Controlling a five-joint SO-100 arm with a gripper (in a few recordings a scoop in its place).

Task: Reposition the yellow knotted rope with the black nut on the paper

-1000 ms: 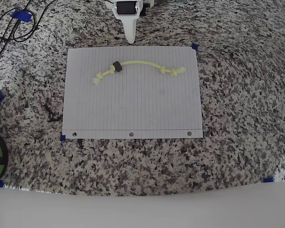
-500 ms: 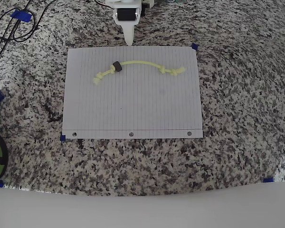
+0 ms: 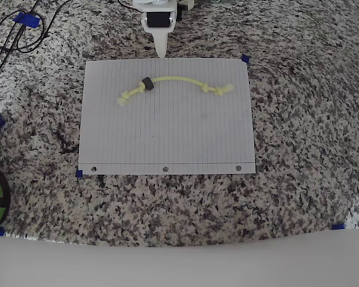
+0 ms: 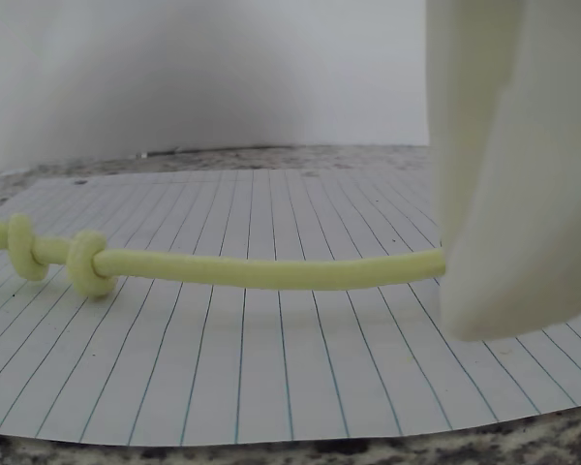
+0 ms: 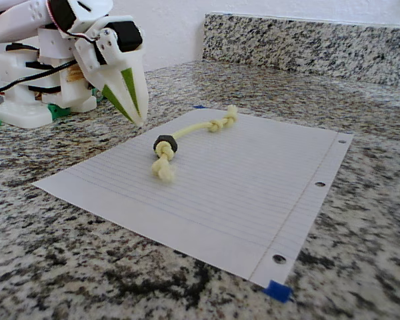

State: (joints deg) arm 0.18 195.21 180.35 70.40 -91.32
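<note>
Overhead view, left to right: black cables (image 3: 15,36) are seen at the top left corner of the speckled granite worktop (image 3: 299,191), held by a blue tape tab (image 3: 26,20). The paper (image 3: 167,137) is laid flat at centre, its three punched holes along the near edge. The yellow knotted rope (image 3: 176,79) is lying in a shallow arch across the upper part of the paper, apart from the hand. The black nut (image 3: 147,84) is threaded on it just right of the left knot. The white hand (image 3: 161,48) is positioned just beyond the paper's far edge, above the nut, its tip pointing down at the paper. In the fixed view its two fingers (image 5: 128,93) are seen pressed together to one point, nothing held between them
</note>
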